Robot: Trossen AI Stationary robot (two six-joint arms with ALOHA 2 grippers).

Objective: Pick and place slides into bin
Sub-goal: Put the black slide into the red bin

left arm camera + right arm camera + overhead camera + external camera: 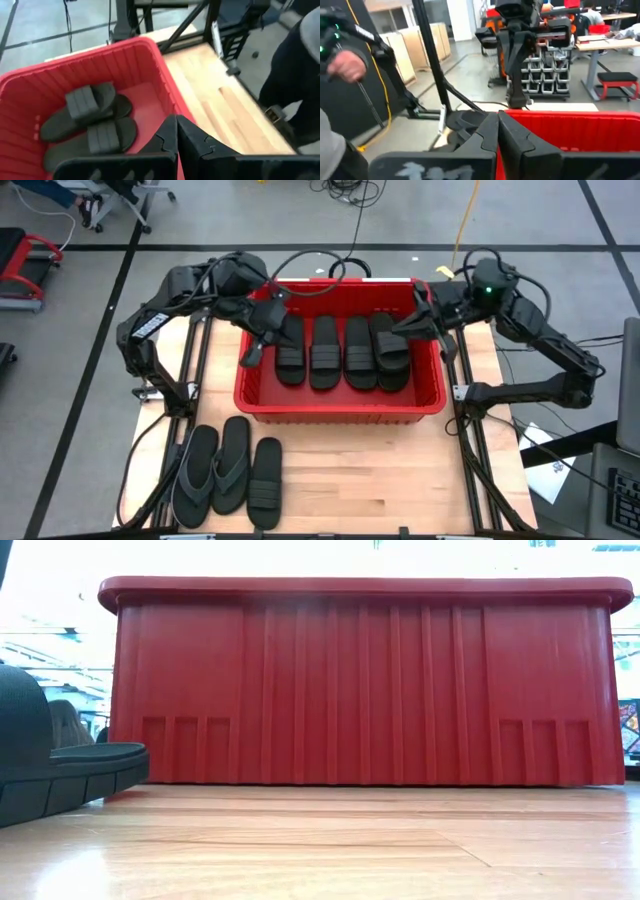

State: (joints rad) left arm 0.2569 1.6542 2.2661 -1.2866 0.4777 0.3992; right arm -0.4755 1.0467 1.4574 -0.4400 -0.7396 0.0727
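Most of the work looks done — the bin [340, 402] holds a row of black slides [342, 350] (five, I think), while three sandals [228, 471] wait on the table [380, 470] — and both grippers, left [258, 340] and right [415, 323], hover at its ends, closed and empty.

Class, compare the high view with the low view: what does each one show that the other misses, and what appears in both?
Only the high view shows inside the bin, where slides lie side by side. It also shows both arms, with the left tool and the right tool shut over the bin's sides, and a flip-flop pair on the table. Only the low view shows the bin's ribbed outer wall. Both show the red bin and the wooden table.
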